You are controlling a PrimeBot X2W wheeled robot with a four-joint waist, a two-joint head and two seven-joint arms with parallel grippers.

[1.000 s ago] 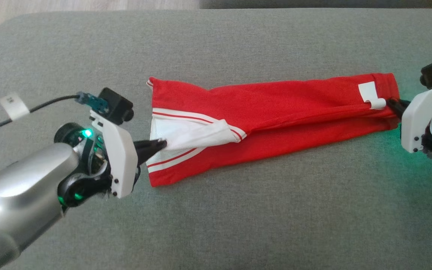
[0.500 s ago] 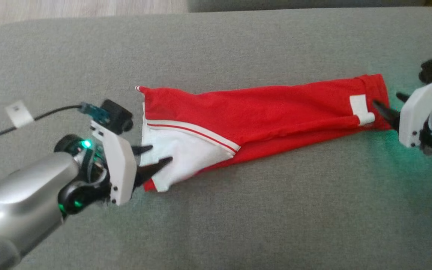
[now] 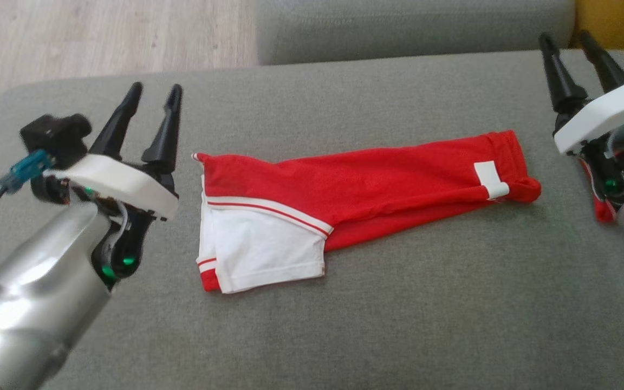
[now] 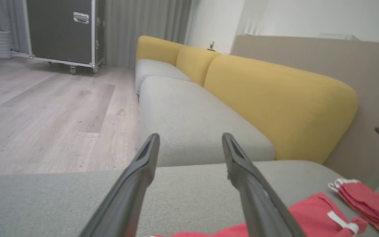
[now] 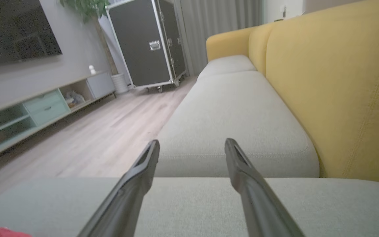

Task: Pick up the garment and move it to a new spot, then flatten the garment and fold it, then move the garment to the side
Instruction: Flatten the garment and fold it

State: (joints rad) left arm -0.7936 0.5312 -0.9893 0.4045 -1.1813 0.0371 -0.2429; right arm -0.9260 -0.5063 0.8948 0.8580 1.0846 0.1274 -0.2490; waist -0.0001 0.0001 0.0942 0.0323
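- Your left claw [image 3: 156, 88] and right claw [image 3: 564, 37] point nearly level, toward the cushion's far side, at either end of the garment [image 3: 366, 179], fingers spread apart and gripping nothing. Neither touches the cloth.
- The garment is red, with a white panel [image 3: 263, 244] at its left end and a white label [image 3: 491, 180] near its right. It lies in a long narrow band across the middle of the grey cushion [image 3: 344, 325], doubled along its length.
- That lie reads as a lengthwise fold set down. The claws flank the two ends because a long strip is best held taut there. By my judgement the end-to-end fold and the move to the side are not yet done.
- The white panel's lower corner juts below the red band, so the edges do not line up. You may want to square that first.
- The head view gives you the whole garment and both claws' places beside it.
- The left wrist view, looking along the left claw [image 4: 189, 136], takes in the garment's [image 4: 314, 214] labelled end low in the frame. It adds a second red cloth [image 4: 364, 200] lying just past it.
- The right wrist view, past the right claw [image 5: 192, 142], shows the yellow sofa back [image 5: 341, 82], a black wheeled case [image 5: 146, 42] and the wood floor [image 5: 110, 138]. A sliver of red sits at its lower left corner, too small to tell which cloth.
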